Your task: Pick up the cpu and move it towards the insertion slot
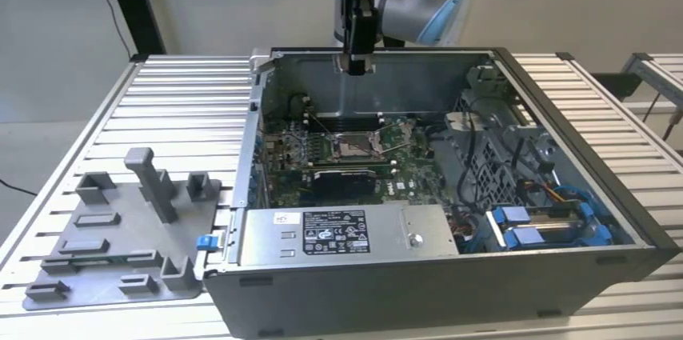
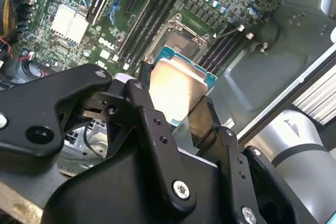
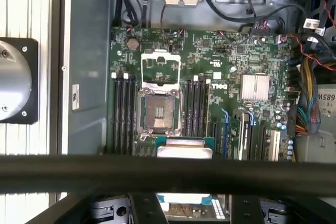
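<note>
My gripper [image 1: 356, 64] hangs above the back wall of the open computer case and is shut on the cpu [image 2: 177, 88], a flat square chip with a pale silvery top and a teal rim, clamped by its edges between the black fingers [image 2: 153, 124]. The insertion slot [image 1: 353, 146] lies below on the green board, its shiny metal frame folded open around a tan centre. In both wrist views the cpu [image 3: 184, 151] sits just to one side of the insertion slot [image 3: 157, 111], well above it. In the second wrist view the insertion slot [image 2: 181, 34] shows past the chip's far edge.
Long black memory slots [image 3: 122, 113] flank the socket. A silver power supply [image 1: 336, 234] fills the case front, and cables and blue drive brackets [image 1: 539, 224] fill the exterior view's right. A grey fixture tray [image 1: 117, 236] with upright blocks stands on the ribbed table [image 1: 181, 100] at the exterior view's left.
</note>
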### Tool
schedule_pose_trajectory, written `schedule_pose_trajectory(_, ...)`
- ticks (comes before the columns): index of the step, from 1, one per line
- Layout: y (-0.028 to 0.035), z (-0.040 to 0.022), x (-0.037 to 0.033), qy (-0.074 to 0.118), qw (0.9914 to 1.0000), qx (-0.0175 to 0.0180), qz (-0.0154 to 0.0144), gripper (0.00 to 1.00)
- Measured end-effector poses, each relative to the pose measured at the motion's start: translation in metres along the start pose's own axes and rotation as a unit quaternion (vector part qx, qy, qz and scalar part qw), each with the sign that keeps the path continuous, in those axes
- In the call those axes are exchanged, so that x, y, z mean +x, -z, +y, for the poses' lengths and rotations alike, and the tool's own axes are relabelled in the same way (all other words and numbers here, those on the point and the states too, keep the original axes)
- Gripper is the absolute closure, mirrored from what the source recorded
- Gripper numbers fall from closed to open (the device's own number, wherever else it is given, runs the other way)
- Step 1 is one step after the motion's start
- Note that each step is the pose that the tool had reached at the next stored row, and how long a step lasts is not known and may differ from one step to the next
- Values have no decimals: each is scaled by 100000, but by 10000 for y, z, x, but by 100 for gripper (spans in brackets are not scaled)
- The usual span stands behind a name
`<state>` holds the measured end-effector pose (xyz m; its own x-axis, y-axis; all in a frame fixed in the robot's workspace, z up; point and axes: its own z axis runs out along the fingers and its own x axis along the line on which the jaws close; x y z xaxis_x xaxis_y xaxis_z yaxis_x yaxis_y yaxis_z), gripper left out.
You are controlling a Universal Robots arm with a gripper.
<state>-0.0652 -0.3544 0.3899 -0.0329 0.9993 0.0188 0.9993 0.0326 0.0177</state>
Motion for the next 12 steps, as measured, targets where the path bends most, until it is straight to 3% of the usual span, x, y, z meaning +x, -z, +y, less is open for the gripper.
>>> schedule_pose_trajectory(5,-62,0,43,564,99998,11,11,100)
schedule_pose_trajectory(12,-69,0,64,571,99998,15,7,100)
